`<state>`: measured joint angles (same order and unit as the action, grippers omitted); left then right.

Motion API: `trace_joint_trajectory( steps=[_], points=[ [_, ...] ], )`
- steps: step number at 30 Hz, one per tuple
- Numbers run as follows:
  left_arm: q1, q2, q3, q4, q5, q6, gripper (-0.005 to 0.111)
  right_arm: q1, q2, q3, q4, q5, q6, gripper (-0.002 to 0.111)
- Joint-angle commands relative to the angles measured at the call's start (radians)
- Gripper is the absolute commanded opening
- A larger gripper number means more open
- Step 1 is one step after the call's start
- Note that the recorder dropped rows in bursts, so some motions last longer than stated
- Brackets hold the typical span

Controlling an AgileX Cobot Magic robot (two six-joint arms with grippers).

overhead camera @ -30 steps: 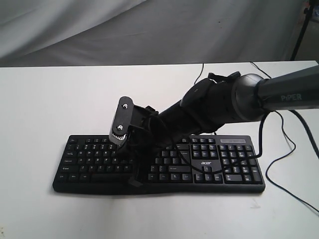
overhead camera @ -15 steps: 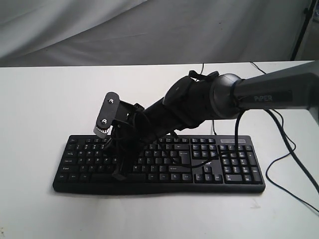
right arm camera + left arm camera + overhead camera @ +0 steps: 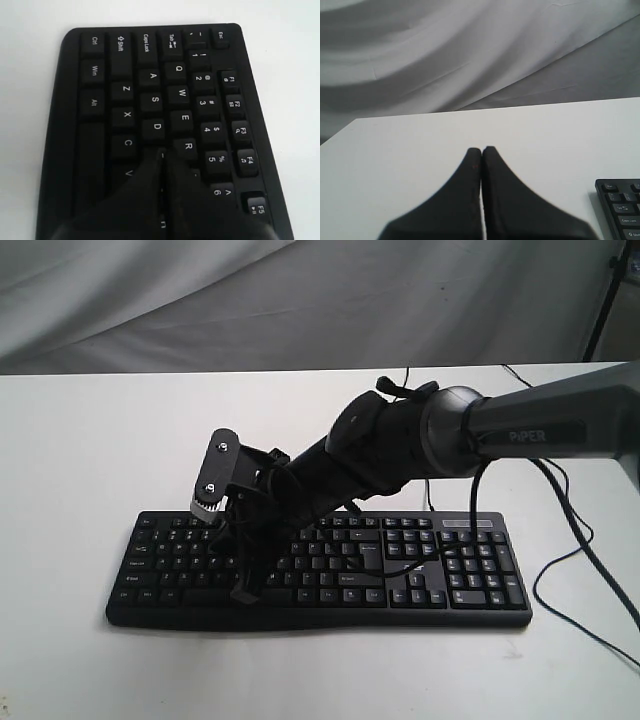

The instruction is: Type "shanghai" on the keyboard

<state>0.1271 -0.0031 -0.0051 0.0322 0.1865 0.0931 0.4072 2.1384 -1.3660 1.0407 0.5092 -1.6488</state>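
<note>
The black keyboard [image 3: 440, 570] lies across the front middle of the white table [image 3: 90, 440]. My right arm reaches over it toward its left half, and the right gripper [image 3: 243, 592] points down with its tips at the lower letter rows. In the right wrist view the right gripper [image 3: 164, 152] is shut, its tips just past the D key [image 3: 156, 126] and beside the R key [image 3: 188, 146], hiding the key beneath. Whether it touches is unclear. The left gripper [image 3: 481, 149] is shut and empty over bare table, with the keyboard's [image 3: 622, 210] corner off to one side.
Thin black cables [image 3: 560, 570] loop over the table to the right of the keyboard and behind it. A grey cloth backdrop [image 3: 300, 300] hangs behind the table's far edge. A dark stand leg [image 3: 605, 300] rises at the far right.
Over the last second my right arm moved slightly left over the keyboard's left letter keys. In the last half second it has barely shifted.
</note>
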Motion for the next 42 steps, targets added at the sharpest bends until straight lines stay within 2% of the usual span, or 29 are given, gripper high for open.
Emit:
trace_joint_trajectory(
  steps=[1,34,42],
  points=[
    [-0.004,0.003,0.005,-0.001,-0.003,-0.003,0.001,0.0,-0.002,-0.004,-0.005,0.007,-0.003,0.0],
    [-0.004,0.003,0.005,-0.001,-0.003,-0.003,0.001,-0.002,0.064,-0.004,0.038,-0.017,-0.048,0.0],
    [-0.004,0.003,0.005,-0.001,-0.003,-0.003,0.001,-0.009,0.016,-0.008,0.035,0.005,-0.048,0.0]
  ],
)
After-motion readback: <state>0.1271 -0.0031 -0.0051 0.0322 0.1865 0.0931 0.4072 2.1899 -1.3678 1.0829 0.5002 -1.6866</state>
